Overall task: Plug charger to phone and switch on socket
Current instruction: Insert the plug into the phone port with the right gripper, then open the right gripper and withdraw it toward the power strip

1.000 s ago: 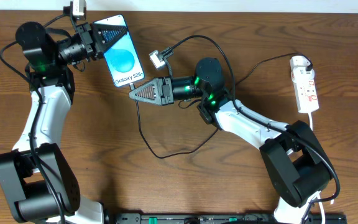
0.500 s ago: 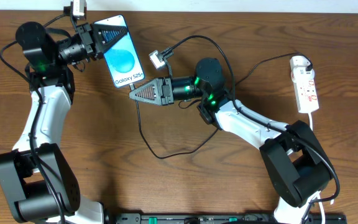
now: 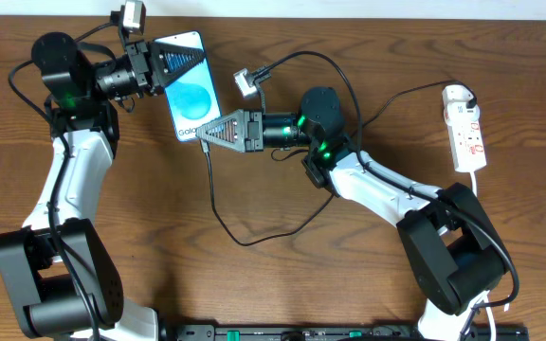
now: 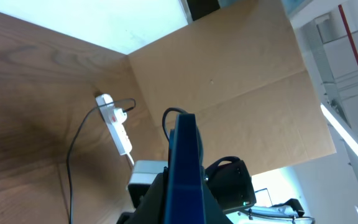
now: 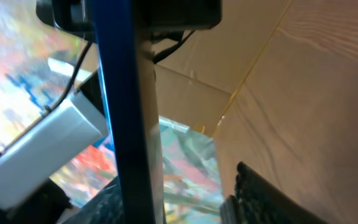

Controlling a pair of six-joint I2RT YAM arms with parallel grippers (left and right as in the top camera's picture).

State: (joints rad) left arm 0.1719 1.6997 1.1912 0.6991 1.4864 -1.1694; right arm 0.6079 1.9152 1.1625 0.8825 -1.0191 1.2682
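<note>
Wooden tabletop. Left gripper (image 3: 195, 59) clenched on phone (image 3: 195, 95), far left. Right gripper (image 3: 205, 134) at phone's near edge with charger (image 3: 212, 194); grip unclear, plug seating hidden. Socket (image 3: 466, 128) right, switching likely still to do.

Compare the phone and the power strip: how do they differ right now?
The phone shows a bright blue screen; the power strip is white with red markings. The phone is gripped by the left gripper at upper left; the power strip lies ungripped at far right. Both are elongated, flat rectangles.
</note>
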